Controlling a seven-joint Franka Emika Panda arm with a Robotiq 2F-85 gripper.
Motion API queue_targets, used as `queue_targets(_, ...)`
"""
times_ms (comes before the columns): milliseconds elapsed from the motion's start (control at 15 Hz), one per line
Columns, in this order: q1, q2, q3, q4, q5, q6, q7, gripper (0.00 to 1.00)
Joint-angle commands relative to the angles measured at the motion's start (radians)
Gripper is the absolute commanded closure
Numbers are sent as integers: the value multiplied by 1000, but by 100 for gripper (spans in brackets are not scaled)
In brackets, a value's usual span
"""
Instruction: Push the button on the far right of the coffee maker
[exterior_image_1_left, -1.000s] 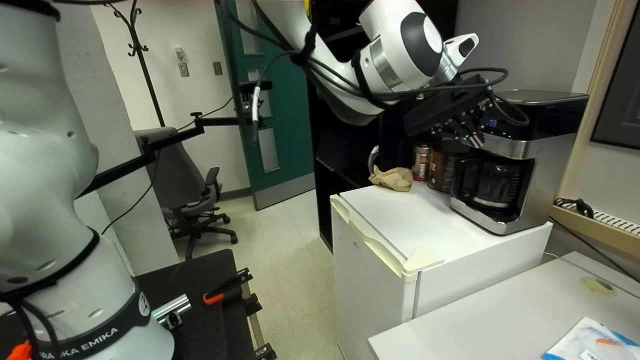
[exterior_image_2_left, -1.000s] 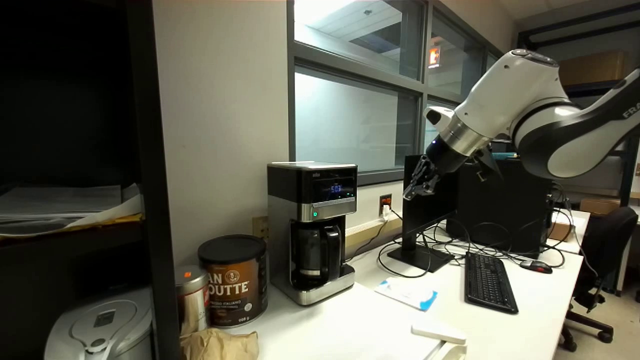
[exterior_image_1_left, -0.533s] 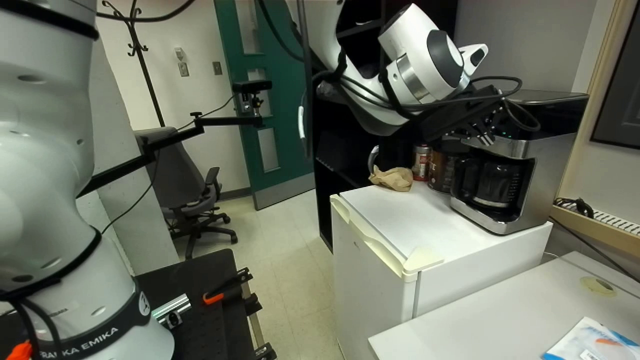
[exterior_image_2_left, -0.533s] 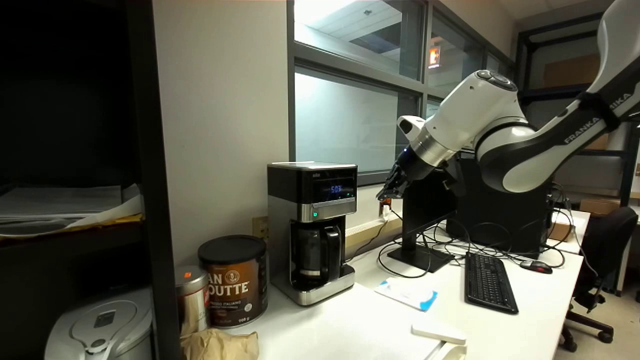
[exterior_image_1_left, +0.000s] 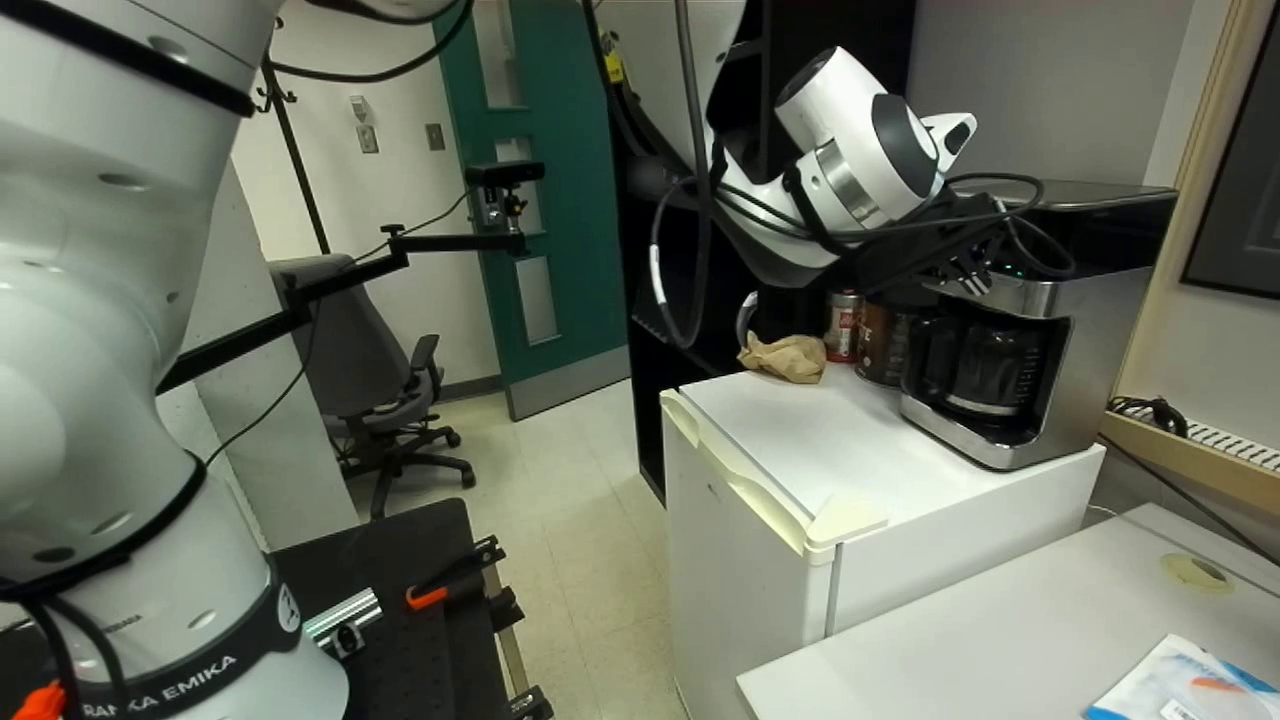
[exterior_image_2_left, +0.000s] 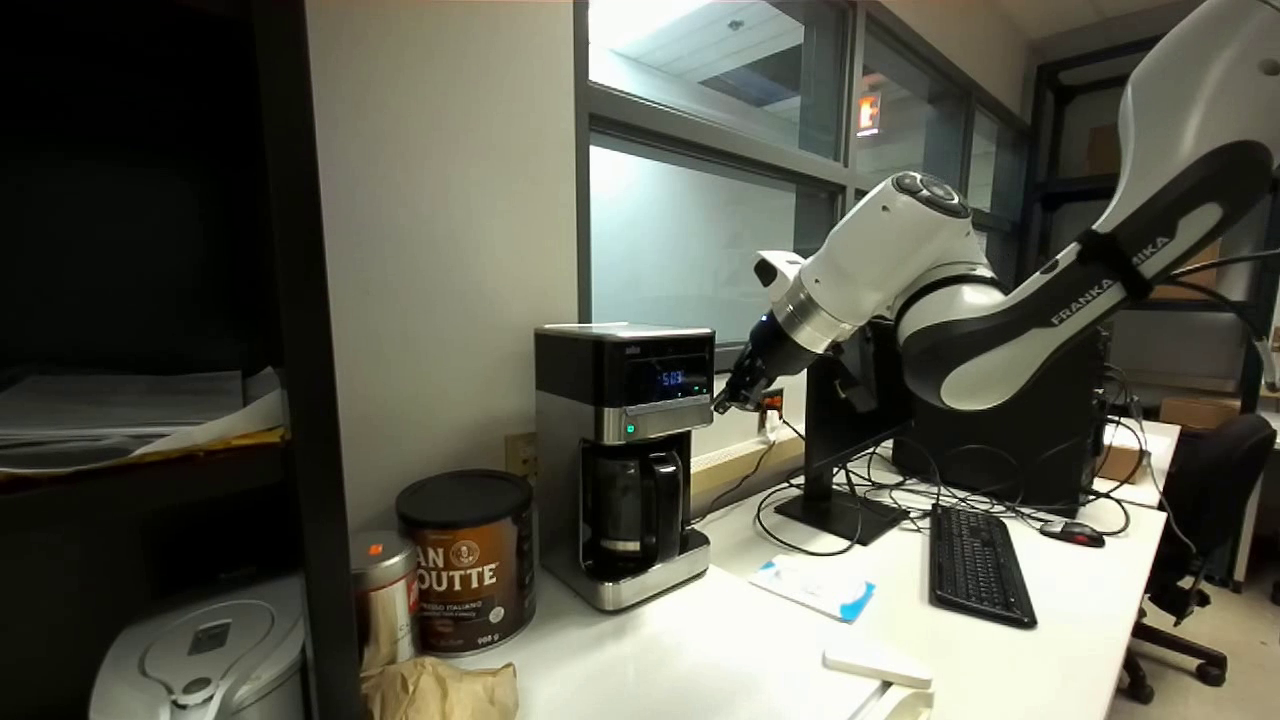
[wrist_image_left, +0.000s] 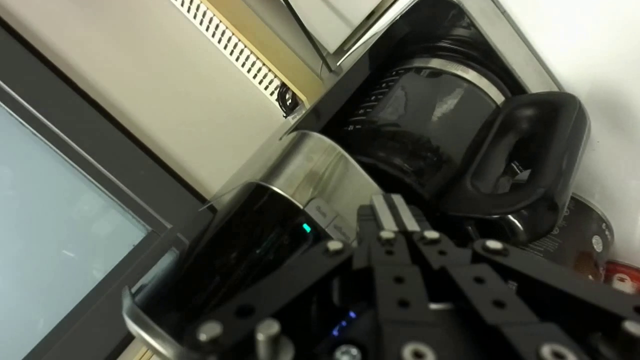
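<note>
The black coffee maker with silver-grey bands stands on the white fridge in both exterior views (exterior_image_1_left: 1110, 350) (exterior_image_2_left: 570, 400). Its dark carafe (wrist_image_left: 415, 120) sits in the recess. In the wrist view the machine's silver band (wrist_image_left: 305, 167) and the end of its grey button row are seen. The far-right button (wrist_image_left: 320, 212) is uncovered, beside a green light; another button (wrist_image_left: 342, 229) is partly hidden by a finger. My gripper (wrist_image_left: 395, 212) is shut and empty, its tips in front of the button row. It also shows in both exterior views (exterior_image_1_left: 972, 285) (exterior_image_2_left: 722, 403). Contact cannot be told.
A brown coffee can (exterior_image_2_left: 465, 570), a smaller can (exterior_image_2_left: 385, 600) and a crumpled paper bag (exterior_image_2_left: 440, 690) stand beside the machine. A monitor (exterior_image_2_left: 860, 430) stands on the desk under my arm. The white fridge (exterior_image_1_left: 800, 430) carries the machine.
My arm and gripper have come forward and down, from over by the monitor to close in front of the coffee maker's panel. The coffee maker has not moved.
</note>
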Motion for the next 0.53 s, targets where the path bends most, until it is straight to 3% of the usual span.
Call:
queue_targets(0, 28, 65, -35, 95, -9, 19, 35, 100)
queue_targets(467, 32, 117, -48, 160, -3, 10, 41, 100)
